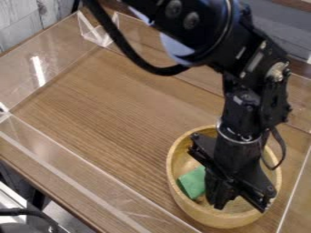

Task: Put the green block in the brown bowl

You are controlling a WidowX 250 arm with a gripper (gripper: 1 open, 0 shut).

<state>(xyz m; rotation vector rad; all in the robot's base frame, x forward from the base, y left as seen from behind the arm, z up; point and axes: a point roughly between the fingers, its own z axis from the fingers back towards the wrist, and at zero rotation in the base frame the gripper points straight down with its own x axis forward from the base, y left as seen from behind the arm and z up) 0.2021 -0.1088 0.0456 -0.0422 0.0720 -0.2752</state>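
Note:
The brown bowl [183,146] sits on the wooden table at the lower right. Inside it, on the left part of its floor, lies the green block [195,183], tilted against the bowl's wall. My black gripper [235,196] points down into the bowl just right of the block, its fingers shut; the arm hides where the fingertips meet the block, so I cannot tell whether the block is held. The arm covers most of the bowl's right half.
A clear acrylic wall [73,196] rims the wooden table [109,109] on the left and front edges. A black cable [134,56] loops off the arm at the top. Bare wood stretches left of the bowl.

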